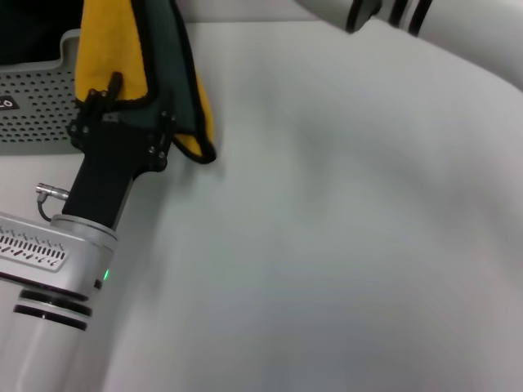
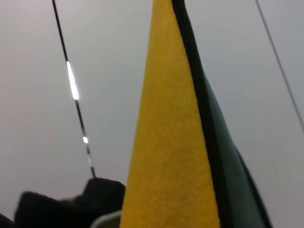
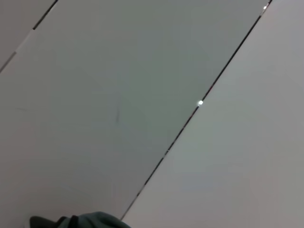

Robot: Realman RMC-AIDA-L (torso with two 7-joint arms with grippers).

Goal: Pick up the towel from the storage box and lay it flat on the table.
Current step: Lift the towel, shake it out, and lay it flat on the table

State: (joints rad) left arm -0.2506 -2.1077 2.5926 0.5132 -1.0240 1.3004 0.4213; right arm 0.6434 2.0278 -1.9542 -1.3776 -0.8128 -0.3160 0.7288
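The towel (image 1: 135, 49) hangs above the table (image 1: 343, 245) at the upper left, yellow side and dark green side both showing, with its black border curling at the low corner. Its top runs out of the head view. My left gripper (image 1: 114, 102) is open at the towel's lower part, right in front of the storage box (image 1: 33, 106). In the left wrist view the towel (image 2: 166, 142) fills the middle as a tall yellow wedge with a green flank. My right arm (image 1: 409, 16) crosses the top right; its gripper is out of view.
The pale perforated storage box sits at the far left edge, its dark inside just visible above the rim. A dark green bit of cloth (image 3: 95, 221) shows at the edge of the right wrist view. White tabletop stretches to the right and front.
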